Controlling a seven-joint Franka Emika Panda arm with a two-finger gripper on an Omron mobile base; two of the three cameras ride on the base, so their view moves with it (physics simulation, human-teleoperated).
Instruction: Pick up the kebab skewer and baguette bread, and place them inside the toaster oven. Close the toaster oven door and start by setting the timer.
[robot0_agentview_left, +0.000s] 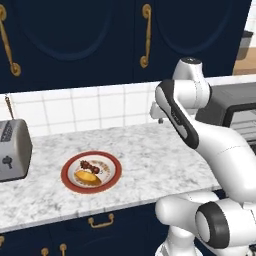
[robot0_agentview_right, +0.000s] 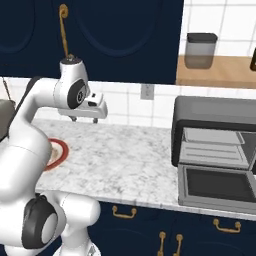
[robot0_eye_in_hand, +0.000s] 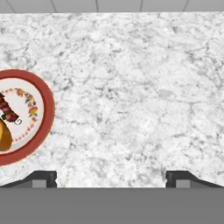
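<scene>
Hovering over the white-and-grey speckled marble table (robot0_eye_in_hand: 131, 87), the white arm's end effector (robot0_eye_in_hand: 111, 179) is standing wide open and holding nothing. Off to its left, the red-rimmed round plate (robot0_agentview_left: 91, 172) is carrying the thin kebab skewer with dark red chunks (robot0_agentview_left: 90, 166) and the stubby golden baguette bread (robot0_agentview_left: 87, 176), seemingly touching each other. Well apart on the right, the dark grey boxy toaster oven (robot0_agentview_right: 215, 130) is sitting with its glass-fronted toaster oven door (robot0_agentview_right: 217, 187) dropped open. A silver pop-up toaster (robot0_agentview_left: 12, 150) is standing at far left.
</scene>
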